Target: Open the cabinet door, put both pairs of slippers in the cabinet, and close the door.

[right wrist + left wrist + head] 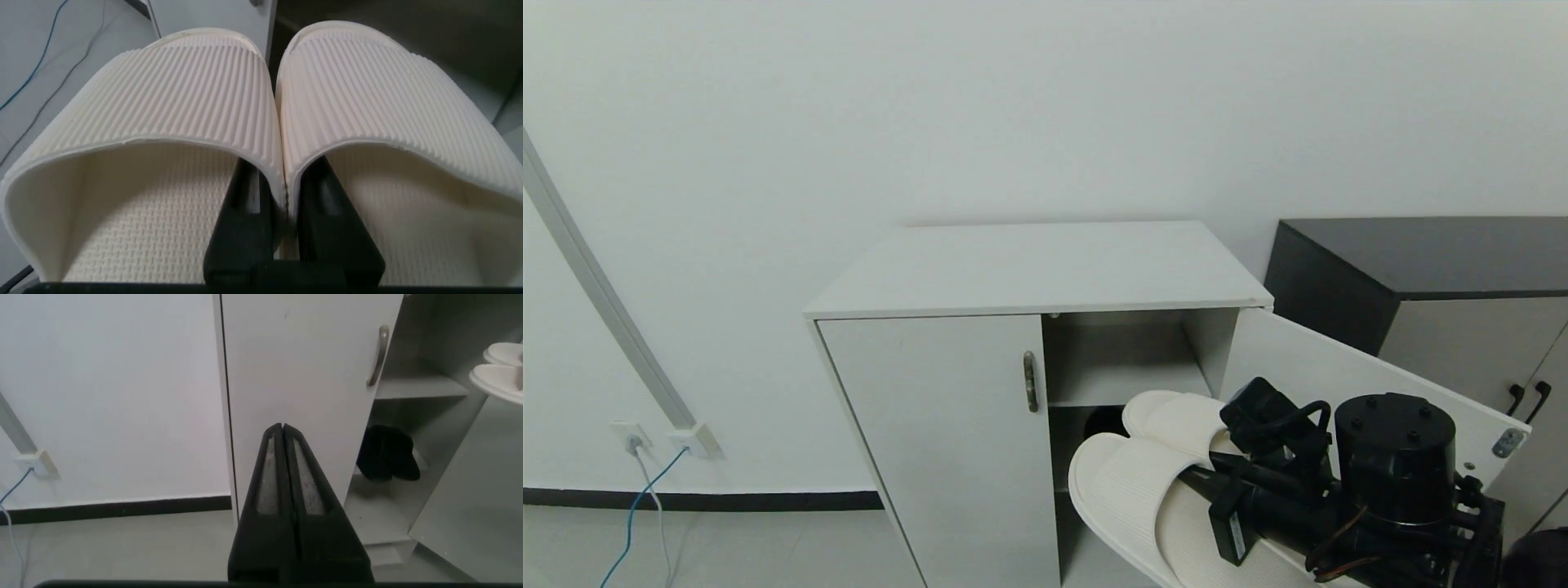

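In the head view, the cabinet [1029, 269] stands with its right door [1339, 367] swung wide, so that half is open for loading. Its left door [931, 425] is shut. The right arm holds the pale slippers [1131, 482] side by side, toes towards the cabinet's opening and just in front of it, at about the level of its shelf [1127, 384]. The aim looks to be the lower compartment, where a dark shape [1104, 420] lies, possibly the other pair.

In the left wrist view, the left claw [283, 490] is closed on nothing, its fingers pressed flat together. It faces the cabinet's left door from some way off, clear of the open half, probably so as not to block the loading.

In the right wrist view, the right claw [278, 220] pinches the two touching inner edges of the slippers' straps [274, 122]. One squeeze therefore carries the pair together and keeps it aligned for sliding into the cabinet.
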`<state>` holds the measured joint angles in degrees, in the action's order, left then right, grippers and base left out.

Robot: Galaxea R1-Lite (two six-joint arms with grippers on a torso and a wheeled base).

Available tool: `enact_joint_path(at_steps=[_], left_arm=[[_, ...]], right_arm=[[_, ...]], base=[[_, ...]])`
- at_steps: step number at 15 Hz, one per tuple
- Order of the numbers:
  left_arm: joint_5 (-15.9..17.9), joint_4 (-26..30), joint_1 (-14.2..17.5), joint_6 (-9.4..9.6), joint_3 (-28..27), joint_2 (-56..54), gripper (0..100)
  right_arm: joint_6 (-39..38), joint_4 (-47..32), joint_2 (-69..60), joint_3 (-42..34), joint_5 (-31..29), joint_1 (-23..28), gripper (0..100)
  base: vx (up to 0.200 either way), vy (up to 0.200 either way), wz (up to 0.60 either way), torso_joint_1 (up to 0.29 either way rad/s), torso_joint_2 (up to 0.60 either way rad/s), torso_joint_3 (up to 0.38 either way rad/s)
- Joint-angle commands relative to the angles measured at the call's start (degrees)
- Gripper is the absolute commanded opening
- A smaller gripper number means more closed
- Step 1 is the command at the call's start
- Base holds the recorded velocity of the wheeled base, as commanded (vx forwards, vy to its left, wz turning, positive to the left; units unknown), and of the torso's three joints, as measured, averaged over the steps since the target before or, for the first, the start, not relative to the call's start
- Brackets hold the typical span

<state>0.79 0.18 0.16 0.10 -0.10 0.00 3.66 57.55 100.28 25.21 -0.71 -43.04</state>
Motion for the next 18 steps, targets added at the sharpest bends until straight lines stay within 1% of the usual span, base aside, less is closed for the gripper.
enact_joint_path(at_steps=[1, 9, 11, 16, 18], left_arm=[[0.00, -0.01, 0.02, 0.08, 0.01, 0.00, 0], [0.00, -0.01, 0.02, -0.01, 0.01, 0.00, 0], [0.00, -0.01, 0.02, -0.01, 0.01, 0.00, 0], [0.00, -0.01, 0.02, -0.01, 0.01, 0.00, 0], [0.00, -0.01, 0.02, -0.01, 0.01, 0.00, 0]], right_arm=[[0.03, -0.07, 0.18, 0.01, 0.09, -0.02, 0], [0.03, 0.10, 0.44, -0.34, 0.00, -0.64, 0], [0.03, 1.33, 0.62, -0.51, 0.00, -0.64, 0], [0.03, 2.04, 0.88, -1.13, -0.08, -0.99, 0], [0.03, 2.04, 0.88, -1.13, -0.08, -0.99, 0]], base=[[0.000, 0.000, 0.00, -0.198, 0.51, 0.330], [0.000, 0.000, 0.00, -0.151, 0.48, 0.330], [0.000, 0.000, 0.00, -0.105, 0.46, 0.354], [0.000, 0.000, 0.00, -0.053, 0.44, 0.364], [0.000, 0.000, 0.00, -0.001, 0.06, 0.040]])
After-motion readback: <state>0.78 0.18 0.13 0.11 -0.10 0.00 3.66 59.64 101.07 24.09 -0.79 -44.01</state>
